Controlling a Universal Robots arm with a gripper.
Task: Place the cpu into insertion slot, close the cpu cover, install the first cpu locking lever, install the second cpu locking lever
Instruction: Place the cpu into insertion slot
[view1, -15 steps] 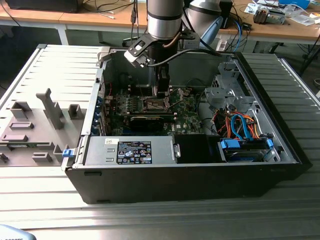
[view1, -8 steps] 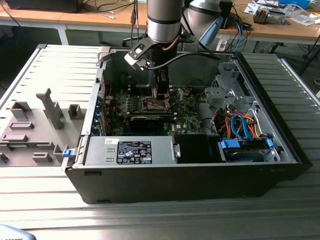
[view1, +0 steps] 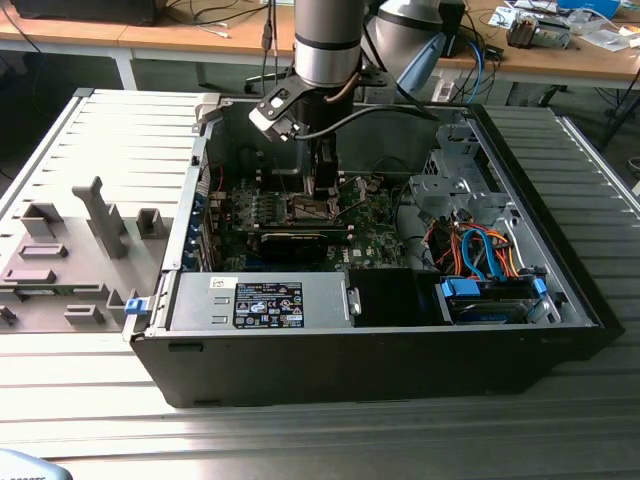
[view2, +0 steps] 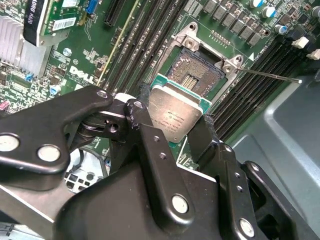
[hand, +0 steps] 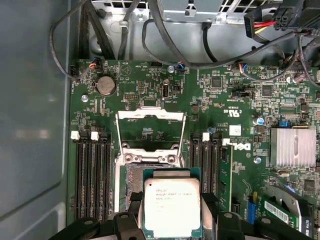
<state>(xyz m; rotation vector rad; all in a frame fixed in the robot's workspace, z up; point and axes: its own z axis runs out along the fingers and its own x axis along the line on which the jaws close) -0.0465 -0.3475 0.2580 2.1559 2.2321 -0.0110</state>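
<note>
Black fingers (view2: 145, 145) of the gripper (view2: 174, 120) pinch the cpu (view2: 176, 111) by two sides. It sits just over one edge of the slot (view2: 200, 75), and I cannot tell if they touch. The cover (hand: 150, 116) is flipped open just past the slot. One thin lever (view2: 270, 75) sticks out free. In the exterior view the arm (view1: 325, 40) reaches down into the case (view1: 350, 350).

In the first wrist view the cpu (hand: 172, 207) hides much of the slot (hand: 131, 182), and the picture's edge cuts off the gripper (hand: 172, 217). In the second wrist view the gripper's links cover the cpu's near edge. The exterior view's top edge cuts off the arm (view1: 325, 40); what its tip holds is too small to tell.
</note>
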